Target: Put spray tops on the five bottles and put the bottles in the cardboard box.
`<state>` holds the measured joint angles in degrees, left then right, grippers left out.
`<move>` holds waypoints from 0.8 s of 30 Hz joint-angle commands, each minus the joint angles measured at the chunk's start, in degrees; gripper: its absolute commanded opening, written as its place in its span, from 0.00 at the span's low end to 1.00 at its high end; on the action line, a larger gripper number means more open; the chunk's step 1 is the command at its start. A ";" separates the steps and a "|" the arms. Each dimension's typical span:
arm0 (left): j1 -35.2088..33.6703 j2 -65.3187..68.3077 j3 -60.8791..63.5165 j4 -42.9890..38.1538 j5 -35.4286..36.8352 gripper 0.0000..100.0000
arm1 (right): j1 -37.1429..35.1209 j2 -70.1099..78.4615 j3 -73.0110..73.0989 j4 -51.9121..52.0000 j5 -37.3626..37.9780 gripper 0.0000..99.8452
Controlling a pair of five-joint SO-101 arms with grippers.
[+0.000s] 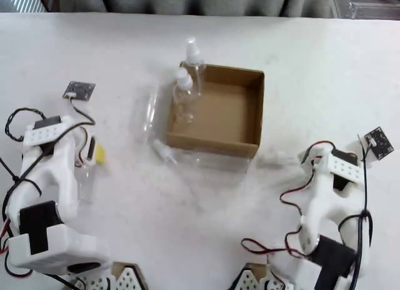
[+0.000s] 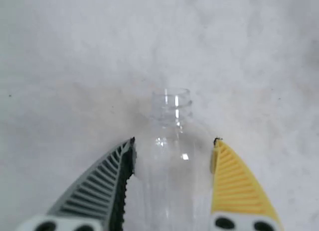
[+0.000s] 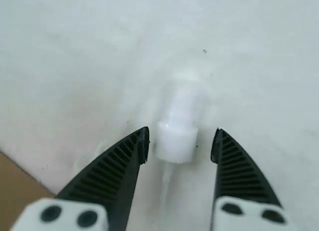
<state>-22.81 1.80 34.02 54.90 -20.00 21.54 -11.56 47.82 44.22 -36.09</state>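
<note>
In the left wrist view, a clear bottle with a bare neck lies on the white table. My left gripper is open, with one finger close along each side of the bottle's shoulder. In the high view that bottle lies by the left gripper. My right gripper is open around a white spray top lying on the table, right of the cardboard box. Two capped bottles stand at the box's left wall. A bare bottle lies in front of the box.
A bare clear bottle lies left of the box. Small grey camera boards sit on the arms, with wires running to them. The right arm stands at the front right.
</note>
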 commanded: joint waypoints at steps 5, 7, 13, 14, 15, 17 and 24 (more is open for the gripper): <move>1.01 -0.66 0.00 -0.97 -0.53 0.02 | -0.92 5.14 -4.84 -0.75 -0.35 0.18; 1.01 -0.66 0.00 -0.97 -0.53 0.02 | -1.36 5.32 -5.01 -0.75 -0.35 0.18; 1.01 -0.66 0.00 -0.97 -0.53 0.02 | -1.89 5.32 -5.01 -0.66 -0.18 0.07; 1.01 -0.66 0.00 -0.97 -0.53 0.02 | -1.89 5.32 -5.01 -0.66 0.09 0.02; 1.01 -0.66 0.00 -0.97 -0.53 0.02 | -1.89 5.23 -5.10 -0.66 0.88 0.01; 1.01 -0.66 0.00 -0.97 -0.53 0.02 | -1.98 5.32 -5.01 -0.66 1.85 0.03; 0.57 -1.36 -0.09 -0.97 -0.09 0.02 | -1.45 3.82 -5.27 -0.66 7.65 0.02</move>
<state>-22.81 1.80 34.02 54.90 -20.00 20.22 -6.11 44.92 44.04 -32.48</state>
